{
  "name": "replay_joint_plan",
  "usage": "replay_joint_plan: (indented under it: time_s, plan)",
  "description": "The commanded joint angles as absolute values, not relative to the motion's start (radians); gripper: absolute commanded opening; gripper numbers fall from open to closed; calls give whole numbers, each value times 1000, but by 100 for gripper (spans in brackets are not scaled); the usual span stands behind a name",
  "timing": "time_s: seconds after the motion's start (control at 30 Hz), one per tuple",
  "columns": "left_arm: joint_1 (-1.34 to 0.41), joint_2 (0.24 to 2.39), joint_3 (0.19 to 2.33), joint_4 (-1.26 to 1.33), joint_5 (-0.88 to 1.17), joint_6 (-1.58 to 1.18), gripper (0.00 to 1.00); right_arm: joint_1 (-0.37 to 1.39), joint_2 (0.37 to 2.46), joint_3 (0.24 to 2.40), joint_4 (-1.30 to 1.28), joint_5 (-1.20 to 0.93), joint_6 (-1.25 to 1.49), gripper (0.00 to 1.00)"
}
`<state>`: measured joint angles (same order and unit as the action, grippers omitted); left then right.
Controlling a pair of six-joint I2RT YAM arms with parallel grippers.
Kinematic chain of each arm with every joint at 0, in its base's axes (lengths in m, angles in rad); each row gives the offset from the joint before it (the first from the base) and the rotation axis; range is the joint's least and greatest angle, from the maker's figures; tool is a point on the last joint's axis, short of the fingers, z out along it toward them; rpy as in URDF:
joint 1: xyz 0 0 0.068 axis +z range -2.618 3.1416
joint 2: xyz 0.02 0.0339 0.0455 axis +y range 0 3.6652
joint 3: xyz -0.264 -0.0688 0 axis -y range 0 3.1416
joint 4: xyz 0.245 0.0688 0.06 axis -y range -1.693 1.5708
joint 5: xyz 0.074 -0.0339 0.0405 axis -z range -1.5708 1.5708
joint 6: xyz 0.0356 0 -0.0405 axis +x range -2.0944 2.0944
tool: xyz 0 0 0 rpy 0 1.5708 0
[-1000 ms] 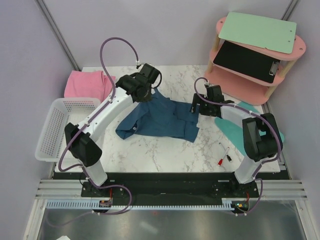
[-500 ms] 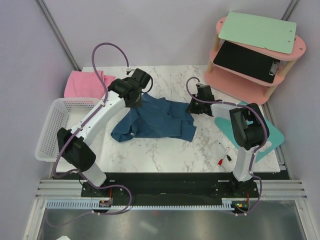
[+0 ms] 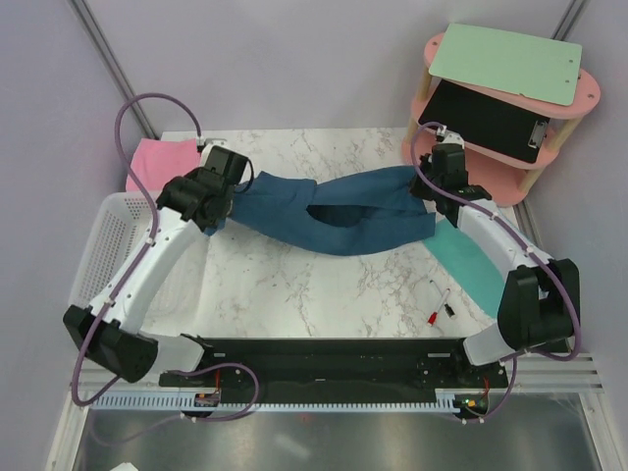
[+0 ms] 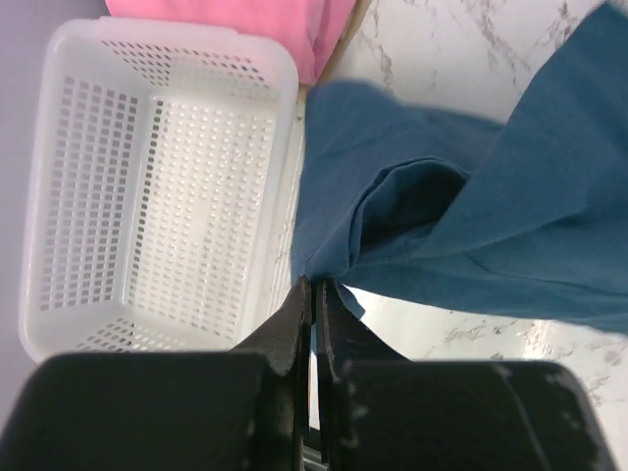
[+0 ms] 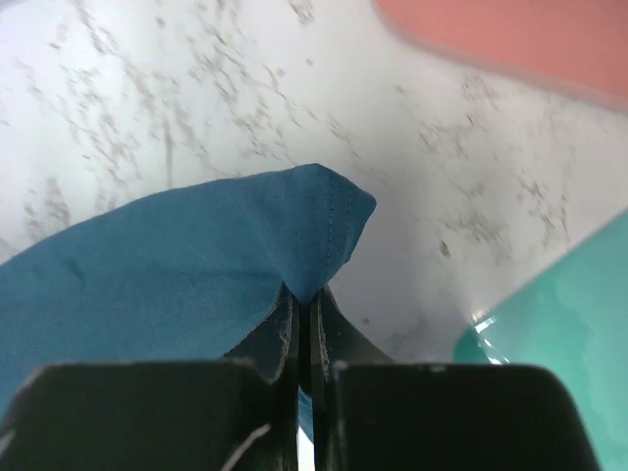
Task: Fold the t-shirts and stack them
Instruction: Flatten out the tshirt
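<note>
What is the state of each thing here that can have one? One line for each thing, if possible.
blue t-shirt: unfolded, stretched out between the two tools
pink t-shirt: lying at the table's far left corner, not held
left tool: shut on the blue t-shirt
right tool: shut on the blue t-shirt
white basket: nothing in it
</note>
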<state>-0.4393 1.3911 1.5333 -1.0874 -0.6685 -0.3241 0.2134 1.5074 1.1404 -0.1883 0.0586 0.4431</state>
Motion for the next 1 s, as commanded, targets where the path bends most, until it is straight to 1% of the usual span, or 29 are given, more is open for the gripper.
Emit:
replay_joint_plan:
  time_s: [0.0,0.03,0.13,0.17,0.2,0.23,0.27,0.3,0.33,0.37,0.4,0.43,0.5,0.53,0.67,0.8,0.97]
  plan:
    - [-440,1269,1344,-1123,-632,-397,2,199,1525,1105,-325,132,397,0]
    - [-439,1255,1271,-1137,-602,-425,2,199,1529,1083,-331,138,396,0]
    - [-439,1212,1171,-1183,-545,-495,2,199,1543,1048,-347,130,397,0]
    - [-439,1201,1151,-1195,-529,-508,6,199,1546,1042,-348,127,399,0]
    - [-439,1195,1137,-1196,-494,-503,25,199,1560,1039,-353,126,402,0]
    - [-439,1190,1117,-1197,-482,-506,40,201,1568,1042,-356,108,402,4]
    - [-442,1187,1112,-1200,-474,-514,81,201,1575,1045,-359,100,399,7]
    - [-440,1180,1108,-1200,-466,-518,94,199,1586,1049,-365,92,397,11]
    - [-440,1175,1111,-1200,-465,-523,100,201,1589,1061,-370,80,391,31]
    - [-440,1172,1118,-1197,-463,-529,100,201,1589,1066,-373,77,390,42]
    - [-440,1167,1129,-1190,-457,-531,100,201,1583,1068,-374,75,390,50]
    - [-440,1164,1153,-1183,-450,-529,100,201,1580,1069,-373,72,390,60]
    - [-440,1167,1170,-1135,-424,-505,100,199,1565,1074,-374,78,393,68]
    - [-442,1181,1184,-1129,-417,-496,100,198,1562,1077,-376,78,396,69]
    - [-440,1250,1201,-1111,-396,-472,100,187,1543,1081,-426,87,416,68]
    - [-442,1290,1163,-1088,-390,-474,100,158,1464,1040,-465,55,446,63]
    - [-442,1285,1108,-1046,-374,-474,100,123,1349,942,-479,-6,497,60]
